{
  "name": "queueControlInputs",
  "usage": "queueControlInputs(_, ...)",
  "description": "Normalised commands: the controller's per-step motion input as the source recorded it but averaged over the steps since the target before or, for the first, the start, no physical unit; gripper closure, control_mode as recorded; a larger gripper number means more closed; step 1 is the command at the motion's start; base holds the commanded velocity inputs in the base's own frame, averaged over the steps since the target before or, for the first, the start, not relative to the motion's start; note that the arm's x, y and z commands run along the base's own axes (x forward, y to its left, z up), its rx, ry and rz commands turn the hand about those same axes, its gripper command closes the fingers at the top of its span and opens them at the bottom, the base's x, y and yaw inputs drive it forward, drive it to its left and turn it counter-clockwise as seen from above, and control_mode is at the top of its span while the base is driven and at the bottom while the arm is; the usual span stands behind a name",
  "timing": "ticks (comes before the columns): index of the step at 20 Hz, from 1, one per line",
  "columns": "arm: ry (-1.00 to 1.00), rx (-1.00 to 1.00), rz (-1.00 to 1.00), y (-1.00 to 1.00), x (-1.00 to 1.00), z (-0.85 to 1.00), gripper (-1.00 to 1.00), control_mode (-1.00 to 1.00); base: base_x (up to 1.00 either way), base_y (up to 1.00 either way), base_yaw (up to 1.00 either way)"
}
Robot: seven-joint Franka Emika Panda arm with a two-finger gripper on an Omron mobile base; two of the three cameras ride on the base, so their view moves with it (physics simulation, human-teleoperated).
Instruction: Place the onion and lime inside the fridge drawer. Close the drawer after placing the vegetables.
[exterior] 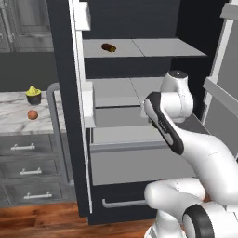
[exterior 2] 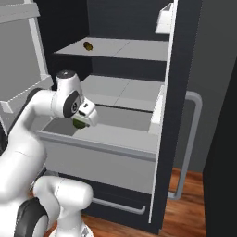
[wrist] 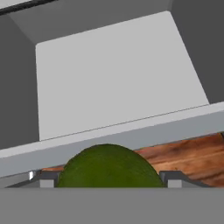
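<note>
Right base view: we see the gripper (exterior 2: 82,121) over the left part of the open fridge drawer (exterior 2: 102,155), jaws closed around the lime (exterior 2: 80,122), which hangs just above the drawer's inside. Hand view: we get the lime (wrist: 108,167) between the finger tips at the bottom, with the drawer's front wall (wrist: 131,135) just past it, its bare light grey floor beyond and wood floor (wrist: 192,153) below. Left base view: we spot the onion (exterior: 32,115) on the marble table (exterior: 14,121), near a yellow-green pointed thing in a dark cup (exterior: 33,95). A small brown oblong item (exterior: 109,47) lies on the upper fridge shelf (exterior: 153,48).
</note>
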Motion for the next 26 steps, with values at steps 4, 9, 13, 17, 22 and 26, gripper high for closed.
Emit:
queueControlInputs(4, 0.11, -0.01, 0.08, 0.03, 0.75, -0.74, 1.00, -1.00, 0.00, 0.00, 0.00)
queueControlInputs(9, 0.07, 0.00, 0.08, 0.00, 0.59, -0.37, 1.00, -1.00, 0.00, 0.00, 0.00)
queueControlInputs(13, 0.08, -0.04, 0.09, 0.00, 0.46, -0.46, 1.00, -1.00, 0.00, 0.00, 0.00)
queueControlInputs(17, 0.05, -0.09, 0.07, 0.00, 0.22, -0.57, 1.00, -1.00, 0.00, 0.00, 0.00)
queueControlInputs(22, 0.09, -0.04, 0.02, 0.00, 0.18, -0.38, 1.00, -1.00, 0.00, 0.00, 0.00)
queueControlInputs(26, 0.16, -0.04, 0.03, 0.01, 0.08, -0.48, 1.00, -1.00, 0.00, 0.00, 0.00)
